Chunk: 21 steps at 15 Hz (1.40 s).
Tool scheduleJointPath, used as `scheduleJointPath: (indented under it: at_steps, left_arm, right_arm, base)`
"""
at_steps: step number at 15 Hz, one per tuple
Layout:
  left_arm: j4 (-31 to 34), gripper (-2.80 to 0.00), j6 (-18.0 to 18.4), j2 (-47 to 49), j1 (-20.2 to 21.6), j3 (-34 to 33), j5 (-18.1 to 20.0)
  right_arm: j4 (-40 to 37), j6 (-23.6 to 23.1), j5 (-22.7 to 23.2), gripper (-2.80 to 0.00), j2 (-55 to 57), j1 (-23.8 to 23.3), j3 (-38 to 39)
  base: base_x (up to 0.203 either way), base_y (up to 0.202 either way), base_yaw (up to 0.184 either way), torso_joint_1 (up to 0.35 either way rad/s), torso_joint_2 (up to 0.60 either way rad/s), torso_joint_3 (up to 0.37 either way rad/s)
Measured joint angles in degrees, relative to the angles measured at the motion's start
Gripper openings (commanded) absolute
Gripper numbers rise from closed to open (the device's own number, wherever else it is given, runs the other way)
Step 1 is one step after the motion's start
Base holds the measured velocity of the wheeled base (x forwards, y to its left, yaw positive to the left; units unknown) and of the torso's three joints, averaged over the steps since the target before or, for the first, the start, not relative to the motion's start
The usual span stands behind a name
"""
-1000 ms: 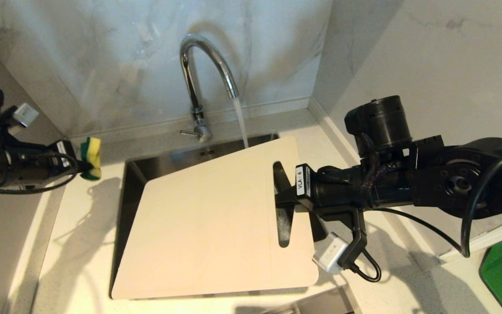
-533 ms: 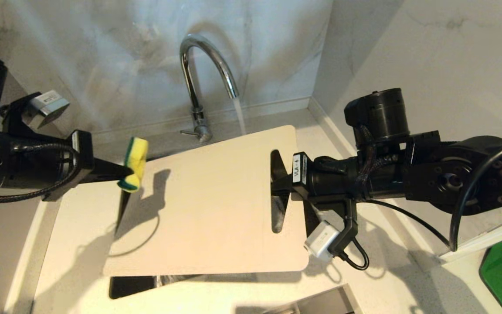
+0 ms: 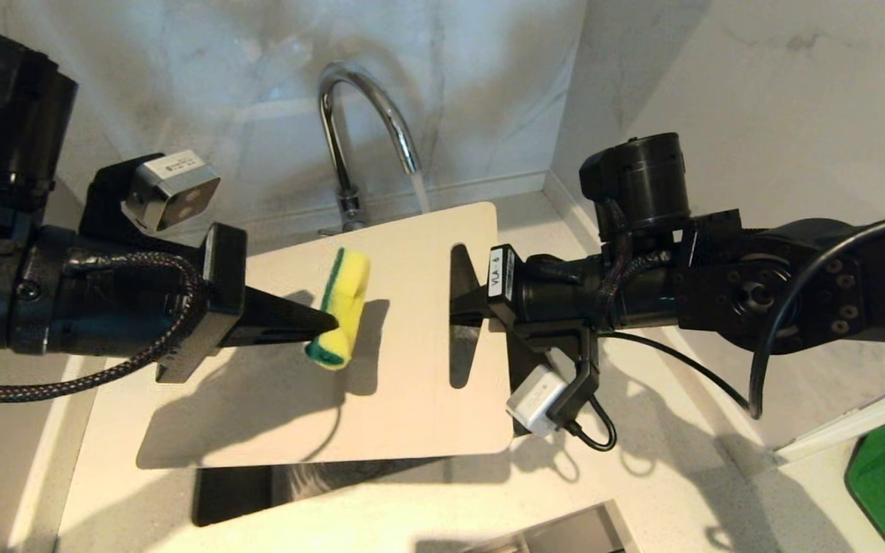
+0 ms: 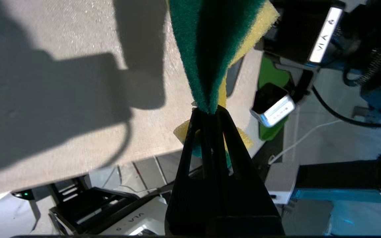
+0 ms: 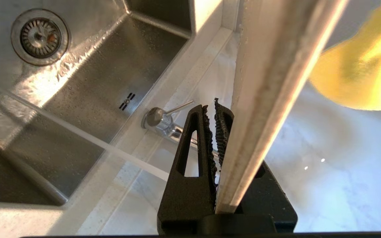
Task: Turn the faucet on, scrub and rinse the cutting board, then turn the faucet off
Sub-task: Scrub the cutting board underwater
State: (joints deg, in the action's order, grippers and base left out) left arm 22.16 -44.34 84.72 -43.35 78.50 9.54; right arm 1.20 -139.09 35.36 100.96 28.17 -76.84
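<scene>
Right fingers pinched on the board at its slot end, holding it lifted and sloping down to the left over the sink. Left fingers clamped tight on the sponge, which sits over the board's middle, just ahead of the right fingertips. Can't tell if the sponge is touching the surface or hovering.

Faucet running; the stream drops behind the board's far edge, likely missing it.

Risks:
- One-end grip on a big wet board: sponge pressure could lever it and make it slip or pivot out.
- Scrubbing toward the slot could run the sponge into my right fingers.
- Tilting the board further could send runoff onto the counter.
</scene>
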Motion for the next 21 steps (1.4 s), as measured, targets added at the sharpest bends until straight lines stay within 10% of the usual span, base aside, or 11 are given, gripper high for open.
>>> scheduleJointPath:
  at_steps: [6,21]
  left_arm:
    - [-1.90,-2.80,0.99,5.12,-2.16,-0.91,-6.39]
    - [-4.86,-2.80,3.17,5.88,-1.92,-6.90,-8.80]
  right_arm:
    - [-2.27,2.26,-0.34,-2.80,-0.41,0.18,-0.12]
    - [-9.63,2.06,-4.23,-2.80,-3.50,0.18,-2.14]
  base:
    - [0.000,0.000,0.000,0.000,0.00,0.000]
    - [0.000,0.000,0.000,0.000,0.00,0.000]
